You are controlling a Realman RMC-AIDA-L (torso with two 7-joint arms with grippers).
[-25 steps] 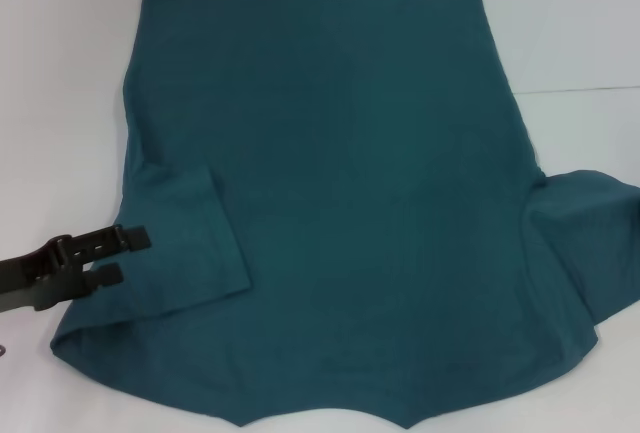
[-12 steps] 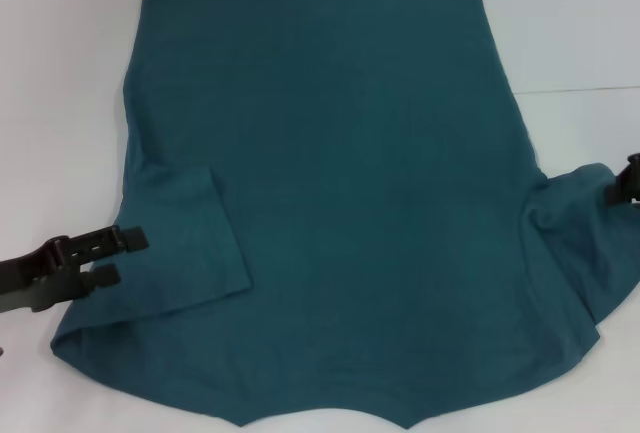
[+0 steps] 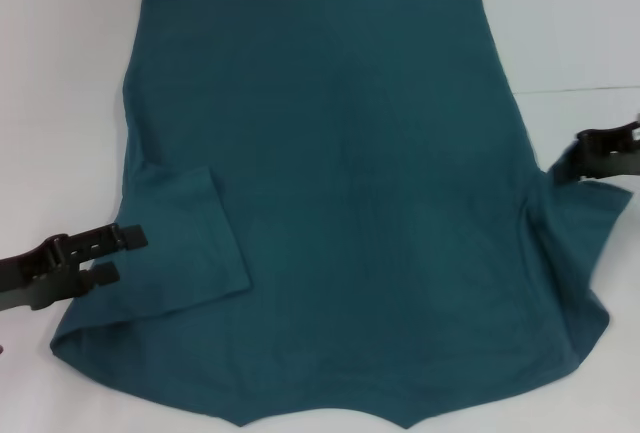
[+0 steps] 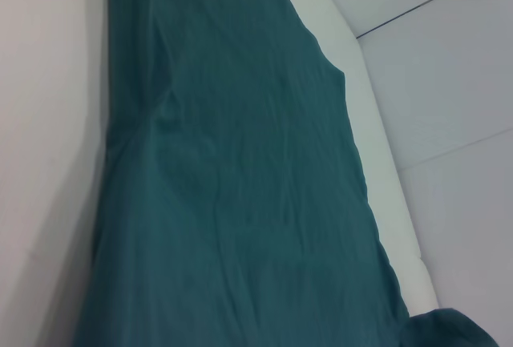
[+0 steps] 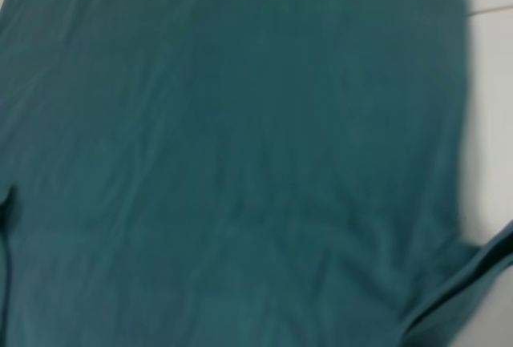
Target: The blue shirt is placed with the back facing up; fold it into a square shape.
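The blue shirt [image 3: 340, 183] lies back up across the white table [image 3: 60, 103], hem at the far side. Its left sleeve [image 3: 185, 243] is folded in onto the body. My left gripper [image 3: 125, 256] is open at the shirt's left edge beside that sleeve, holding nothing. At the right edge, my right gripper [image 3: 572, 165] is shut on the right sleeve [image 3: 575, 223], whose cloth rises up to it. The left wrist view shows the shirt [image 4: 240, 187] lying flat. The shirt [image 5: 240, 155] fills most of the right wrist view.
A thin seam [image 3: 580, 88] runs across the table at the right. Bare white table [image 3: 580, 23] surrounds the shirt on the left, right and far sides. The neckline edge [image 3: 330, 415] sits close to the near edge of the head view.
My right gripper came in from the right edge and moved left and up with the right sleeve, which had lain flat and spread out. The left gripper has stayed put.
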